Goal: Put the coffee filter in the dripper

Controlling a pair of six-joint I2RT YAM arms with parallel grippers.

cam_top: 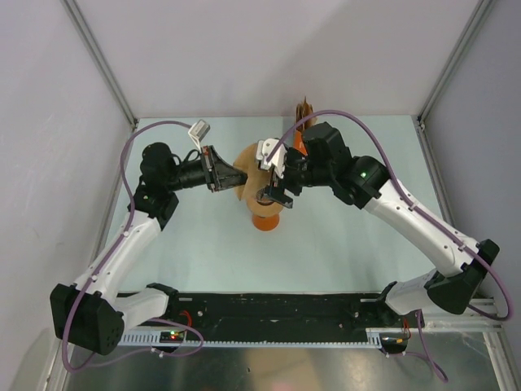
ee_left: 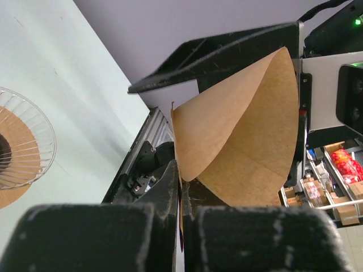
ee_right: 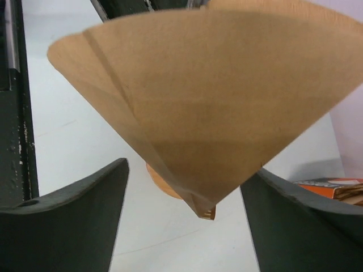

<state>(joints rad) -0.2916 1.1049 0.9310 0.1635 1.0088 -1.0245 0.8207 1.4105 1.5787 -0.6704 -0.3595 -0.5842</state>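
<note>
Coffee filter (ee_left: 238,141), seemingly light, crease-prone paper: left gripper (ee_left: 181,190) pinched its edge, the sensible hold; right gripper (ee_right: 187,170) stood open, empty.

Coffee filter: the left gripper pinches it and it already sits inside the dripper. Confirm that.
Not quite. The left gripper does pinch the coffee filter, but it is not in the dripper: it is held in the air, spread into a cone, apart from the dripper, which stands below it. The left wrist view shows this.
</note>
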